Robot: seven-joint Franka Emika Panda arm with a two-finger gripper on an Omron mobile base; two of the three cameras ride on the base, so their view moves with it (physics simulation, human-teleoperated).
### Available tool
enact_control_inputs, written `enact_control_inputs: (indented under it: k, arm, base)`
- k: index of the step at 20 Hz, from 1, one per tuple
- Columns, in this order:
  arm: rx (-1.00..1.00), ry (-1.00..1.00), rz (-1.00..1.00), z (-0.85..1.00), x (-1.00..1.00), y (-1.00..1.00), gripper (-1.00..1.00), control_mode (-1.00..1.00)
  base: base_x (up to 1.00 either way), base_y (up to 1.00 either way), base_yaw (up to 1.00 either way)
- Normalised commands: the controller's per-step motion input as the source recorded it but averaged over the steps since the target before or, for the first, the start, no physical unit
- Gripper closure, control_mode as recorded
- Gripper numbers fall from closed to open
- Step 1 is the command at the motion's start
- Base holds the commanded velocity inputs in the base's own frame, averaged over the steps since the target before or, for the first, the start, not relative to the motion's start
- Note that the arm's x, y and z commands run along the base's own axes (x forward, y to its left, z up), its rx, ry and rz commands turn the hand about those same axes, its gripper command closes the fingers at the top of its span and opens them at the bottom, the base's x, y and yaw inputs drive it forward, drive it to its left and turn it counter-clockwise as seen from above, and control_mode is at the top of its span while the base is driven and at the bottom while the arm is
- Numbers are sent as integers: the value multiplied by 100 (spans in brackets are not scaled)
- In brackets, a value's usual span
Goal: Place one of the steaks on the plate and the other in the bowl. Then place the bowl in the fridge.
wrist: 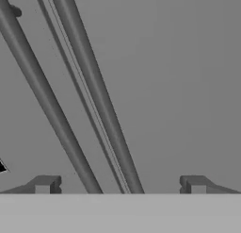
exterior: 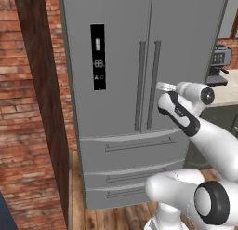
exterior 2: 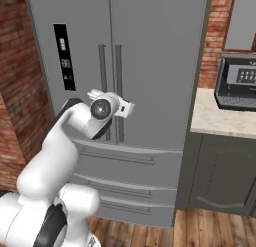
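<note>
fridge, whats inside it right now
Nothing inside can be seen: both doors of the fridge are shut, so its contents stay covered. The open hand faces the two vertical handles.

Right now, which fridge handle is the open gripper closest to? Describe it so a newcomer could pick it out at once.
Start at the tall grey fridge beside the brick wall. Two long vertical handles flank the seam between its upper doors. The gripper, jaws wide, faces the right-door handle, the one farther from the black display panel.
</note>
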Motion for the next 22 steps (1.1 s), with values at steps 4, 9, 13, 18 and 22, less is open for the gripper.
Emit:
enact_control_inputs:
  k: [4, 9, 13, 18, 22]
  arm:
    - [0, 2, -1, 0, 53, 0, -100, -100]
    - [0, 0, 0, 0, 61, 0, -100, -100]
    - [0, 1, 0, 0, 59, 0, -100, -100]
    - [0, 1, 0, 0, 56, 0, -100, -100]
    - [0, 2, 0, 0, 53, 0, -100, -100]
  base:
    - [0, 0, 0]
    - [0, 0, 0]
    - [0, 0, 0]
    - [0, 0, 0]
    - [0, 0, 0]
